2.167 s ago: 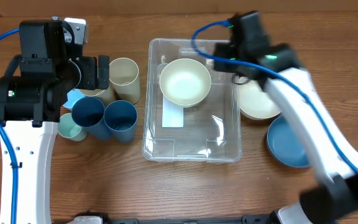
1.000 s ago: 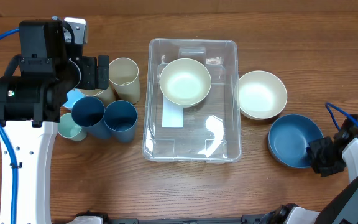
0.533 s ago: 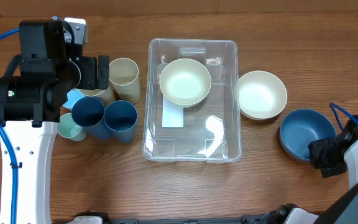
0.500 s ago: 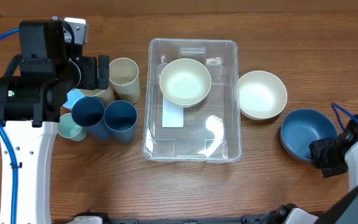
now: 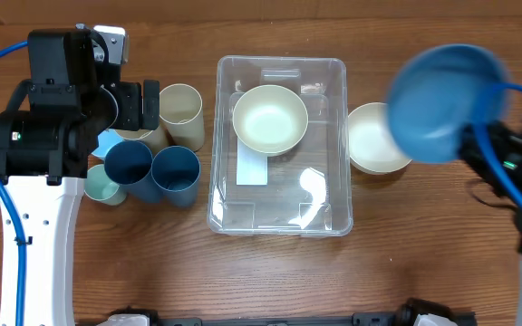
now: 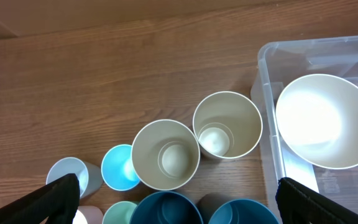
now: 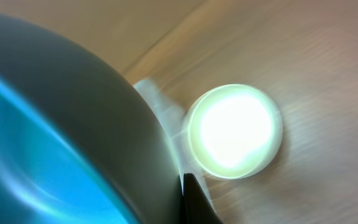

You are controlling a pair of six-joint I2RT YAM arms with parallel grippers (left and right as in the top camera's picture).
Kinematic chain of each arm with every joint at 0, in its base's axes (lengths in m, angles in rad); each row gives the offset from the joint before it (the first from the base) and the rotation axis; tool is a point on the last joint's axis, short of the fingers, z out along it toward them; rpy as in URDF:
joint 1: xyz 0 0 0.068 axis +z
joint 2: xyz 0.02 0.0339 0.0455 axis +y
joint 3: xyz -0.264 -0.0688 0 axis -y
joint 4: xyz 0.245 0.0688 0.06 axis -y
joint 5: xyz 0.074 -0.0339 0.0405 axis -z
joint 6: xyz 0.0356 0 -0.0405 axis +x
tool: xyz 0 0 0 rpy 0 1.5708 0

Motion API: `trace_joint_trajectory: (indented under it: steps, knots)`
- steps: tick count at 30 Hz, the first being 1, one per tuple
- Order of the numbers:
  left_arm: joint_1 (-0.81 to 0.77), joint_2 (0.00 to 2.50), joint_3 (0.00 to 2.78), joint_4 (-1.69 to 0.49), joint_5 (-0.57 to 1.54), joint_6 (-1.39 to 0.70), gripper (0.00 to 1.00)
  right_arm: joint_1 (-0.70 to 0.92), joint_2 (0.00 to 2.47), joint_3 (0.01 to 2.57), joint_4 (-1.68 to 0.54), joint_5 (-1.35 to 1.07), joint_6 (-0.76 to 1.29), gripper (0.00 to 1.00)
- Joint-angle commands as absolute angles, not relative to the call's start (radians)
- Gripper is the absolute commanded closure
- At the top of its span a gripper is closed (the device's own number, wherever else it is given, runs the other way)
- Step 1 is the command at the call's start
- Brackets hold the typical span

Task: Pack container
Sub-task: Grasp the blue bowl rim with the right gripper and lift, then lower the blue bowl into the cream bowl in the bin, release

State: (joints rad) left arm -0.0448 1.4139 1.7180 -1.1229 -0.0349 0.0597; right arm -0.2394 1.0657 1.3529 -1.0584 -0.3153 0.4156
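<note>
The clear container (image 5: 279, 206) stands mid-table with a white label on its base and a cream bowl (image 5: 270, 118) in its far half. My right gripper (image 7: 188, 198) is shut on the rim of a blue bowl (image 5: 440, 98), held high and blurred over the table to the container's right. The bowl fills the left of the right wrist view (image 7: 55, 124). It partly covers a second cream bowl (image 5: 367, 145) on the table, also in the right wrist view (image 7: 235, 130). My left gripper (image 6: 179, 200) is open above the cups, left of the container (image 6: 267, 74).
A cluster of cups stands left of the container: two cream cups (image 6: 165, 154) (image 6: 227, 124), two dark blue cups (image 5: 130, 165) (image 5: 176, 172), and smaller light blue (image 6: 118, 167) and mint ones. The left arm (image 5: 48, 118) hangs over them.
The right gripper has lifted the blue bowl off the table at the right and swung it up and left, over the cream bowl beside the container. The left arm has not moved.
</note>
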Motion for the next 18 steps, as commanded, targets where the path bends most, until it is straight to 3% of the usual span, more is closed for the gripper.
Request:
trace_joint_trajectory:
  steps: [1, 7, 12, 18]
  knots:
    - [-0.043, 1.414, 1.744, -1.122, -0.036, 0.075, 0.0, 0.017, 1.166, 1.361, -0.966, -0.313, 0.298, 0.96]
    - [-0.043, 1.414, 1.744, -1.122, -0.036, 0.075, 0.0, 0.334, 1.48, 1.369, -0.748, -0.075, 0.307, 0.96]
    - [-0.043, 1.414, 1.744, -1.122, -0.036, 0.075, 0.0, 0.351, 1.732, 1.4, -0.616, -0.065, 0.31, 0.96]
    - [-0.043, 1.414, 1.744, -1.122, -0.036, 0.075, 0.0, 0.352, 1.826, 1.4, -0.512, -0.069, 0.31, 0.96]
